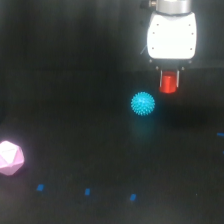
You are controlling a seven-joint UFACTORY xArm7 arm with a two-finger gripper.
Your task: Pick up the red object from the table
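The flat black matte tabletop (pixel 75 150) is filling the whole exterior view, carrying a few small blue marks (pixel 87 191) along its near edge. Over its upper right part the arm's white boxy wrist housing (pixel 171 35) is hanging with its axis pointing straight down, and the tool (pixel 169 82) is sticking out beneath it, vertical and untilted.

The relation that matters: the small bright red-orange stubby prism, the red object (pixel 169 83), is sitting directly under the housing, right between the dark fingers, its long axis running up and down in line with the tool. So nothing is lying off to either side; the object and tool are sharing one vertical line. The fingers are appearing narrow and closed onto the red object (the picture is soft, so actual contact is a judgement). Whether the object is touching the tabletop or hanging just above it I cannot tell.

The pale pink faceted polyhedron (pixel 10 158) is resting well apart at the exterior view's left. The cyan spiky ball (pixel 143 103) is lying near the tool, below and toward the exterior view's left, apart from it.
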